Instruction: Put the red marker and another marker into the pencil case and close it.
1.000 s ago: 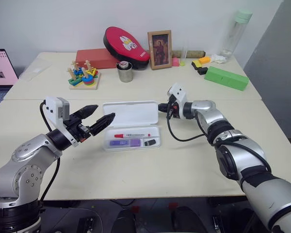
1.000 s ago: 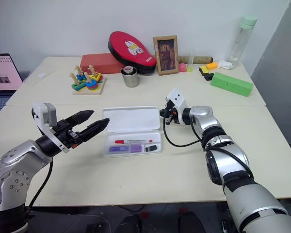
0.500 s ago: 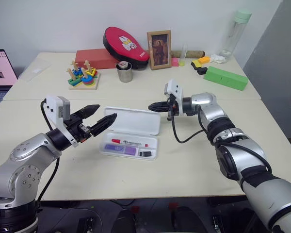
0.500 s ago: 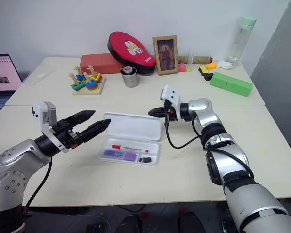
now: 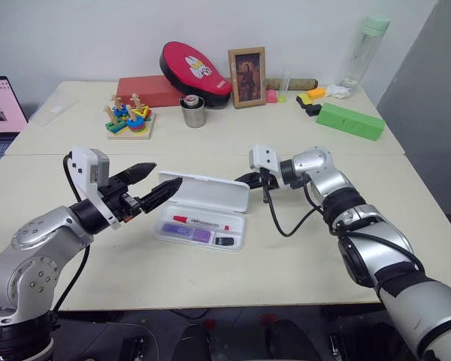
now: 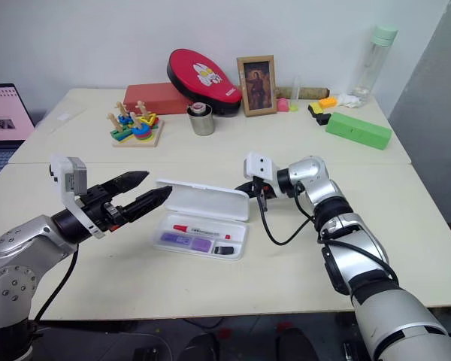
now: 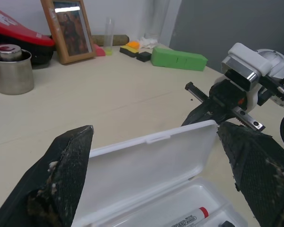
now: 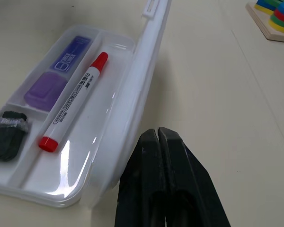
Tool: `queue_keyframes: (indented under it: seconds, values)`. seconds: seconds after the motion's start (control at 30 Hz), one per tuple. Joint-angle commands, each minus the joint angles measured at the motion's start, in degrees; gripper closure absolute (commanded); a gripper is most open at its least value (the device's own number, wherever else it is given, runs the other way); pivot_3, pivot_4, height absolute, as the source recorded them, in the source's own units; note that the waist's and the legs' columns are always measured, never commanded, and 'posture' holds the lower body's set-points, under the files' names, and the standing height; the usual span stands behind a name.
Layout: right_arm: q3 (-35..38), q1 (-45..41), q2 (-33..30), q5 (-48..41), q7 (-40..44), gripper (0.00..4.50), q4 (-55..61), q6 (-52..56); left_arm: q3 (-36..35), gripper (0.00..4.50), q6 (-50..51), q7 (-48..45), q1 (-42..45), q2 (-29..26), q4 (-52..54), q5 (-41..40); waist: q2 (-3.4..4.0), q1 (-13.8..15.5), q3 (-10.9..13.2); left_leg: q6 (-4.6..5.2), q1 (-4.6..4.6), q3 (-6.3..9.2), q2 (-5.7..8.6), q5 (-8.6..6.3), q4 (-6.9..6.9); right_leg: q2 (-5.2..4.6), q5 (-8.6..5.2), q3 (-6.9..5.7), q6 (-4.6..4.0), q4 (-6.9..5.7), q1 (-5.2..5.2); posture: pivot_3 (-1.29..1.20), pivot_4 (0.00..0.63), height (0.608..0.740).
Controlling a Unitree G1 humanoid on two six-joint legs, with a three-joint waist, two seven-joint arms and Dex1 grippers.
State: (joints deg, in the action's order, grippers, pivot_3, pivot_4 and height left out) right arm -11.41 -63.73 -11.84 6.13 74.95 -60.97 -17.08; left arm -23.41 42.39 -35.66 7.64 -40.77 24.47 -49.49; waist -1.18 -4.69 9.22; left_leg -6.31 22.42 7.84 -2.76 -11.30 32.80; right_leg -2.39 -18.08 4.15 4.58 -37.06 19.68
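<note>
The pencil case (image 5: 201,212) lies open on the near part of the worktop (image 5: 301,248), its lid (image 5: 207,193) raised partway on the far side. In the head views, the red marker (image 5: 201,221) lies in the tray's long compartment, and the lavender marker (image 5: 185,234) sits in front of it beside a small black item (image 5: 225,241). The left gripper (image 5: 156,183) hovers at nine o'clock from the case, level, its fingers spread wide and empty. The right gripper (image 5: 244,180) sits at two o'clock from the case, fingers shut together with nothing between them, the tips at the lid's right far corner. At twelve o'clock on the far worktop stand a metal cup (image 5: 193,111), a picture frame (image 5: 247,77), a red pad (image 5: 195,72) and a stacking toy (image 5: 130,115); a green box (image 5: 351,121) and a bottle (image 5: 365,50) sit toward two o'clock.

In the left wrist view, the two black fingers (image 7: 66,175) stand far apart, the lid's inner face between them, and the right gripper (image 7: 199,111) meets the lid's far corner.

In the right wrist view, the closed fingers (image 8: 166,184) press against the back of the lid near its end. The red marker (image 8: 75,101), lavender marker (image 8: 60,71) and black item (image 8: 7,133) lie in the tray beyond.
</note>
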Motion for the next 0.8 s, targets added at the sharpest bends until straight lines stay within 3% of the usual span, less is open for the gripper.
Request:
queue_keyframes:
  seconds: [0.03, 0.8]
  values:
    - [-0.4, 0.2, 0.1, -1.7, 1.9, 4.47, 6.4, -0.4, -2.7, 0.00, 0.7, -1.6, -1.6, -2.3, 2.1, -1.8, 0.01, 0.0, 0.0, 0.00, 0.00, 0.00, 0.00, 0.00, 0.00, 0.00, 0.00, 0.00, 0.00, -0.01, 0.00, 0.00, 0.150, 0.740]
    - [-10.2, 10.6, -1.9, 0.6, 2.7, 4.47, 28.8, 0.6, -6.2, 0.00, 1.5, -6.7, -7.7, -7.1, 2.6, -3.2, 0.15, 0.1, 0.1, 0.00, -0.02, 0.01, -0.01, 0.00, -0.01, 0.00, -0.01, -0.01, 0.00, -0.02, 0.02, 0.00, 0.150, 0.740]
